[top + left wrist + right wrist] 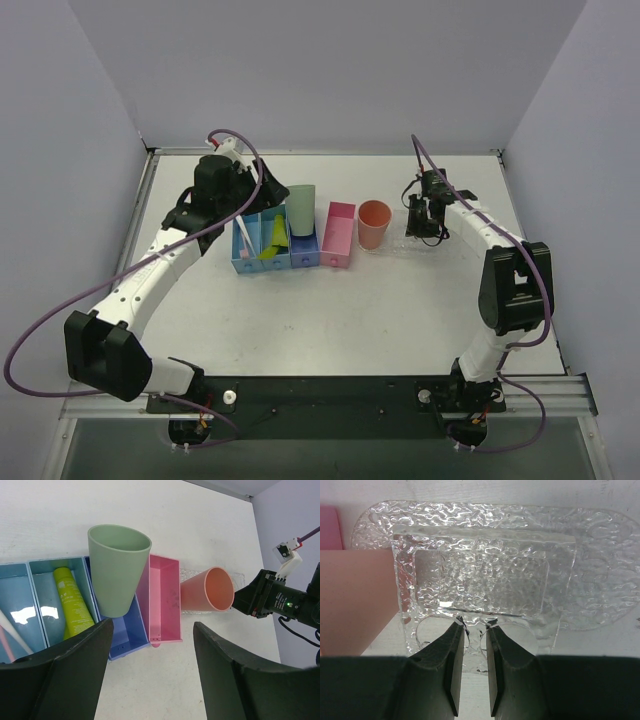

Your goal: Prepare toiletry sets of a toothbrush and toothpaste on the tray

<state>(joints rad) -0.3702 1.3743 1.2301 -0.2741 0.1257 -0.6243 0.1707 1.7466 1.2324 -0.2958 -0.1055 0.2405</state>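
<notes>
Progress: none visible. Left gripper (152, 640) is spread wide and empty above the blue bins (31, 600), where toothpaste (72, 605) and toothbrush (14, 636) lie unpicked. Right gripper (472, 635) is nearly pressed together at the near rim of the tray (485, 580) (grip cannot be confirmed). Tray shows no set; all sets remain to be made.

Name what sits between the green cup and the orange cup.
The pink box lies between the green cup and the orange cup. Both the top view and the left wrist view show it.
</notes>
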